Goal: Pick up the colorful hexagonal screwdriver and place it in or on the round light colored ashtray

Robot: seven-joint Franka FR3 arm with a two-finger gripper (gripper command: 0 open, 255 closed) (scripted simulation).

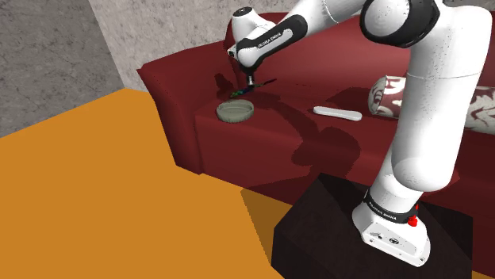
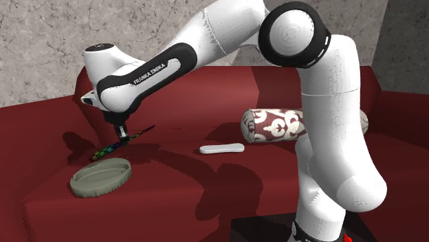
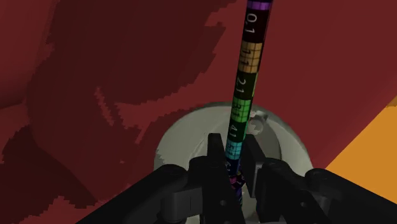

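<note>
Seemingly stone walls — ashtray on sofa

Hard directional light; jagged, blocky shadows across the red sofa

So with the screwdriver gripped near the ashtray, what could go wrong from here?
1. The screwdriver reaches far out past the jaws clasping it, so it may pivot or slip in the grip.
2. It looks longer than the ashtray is wide; released, it could bridge the rim and roll off onto the red sofa.
</note>
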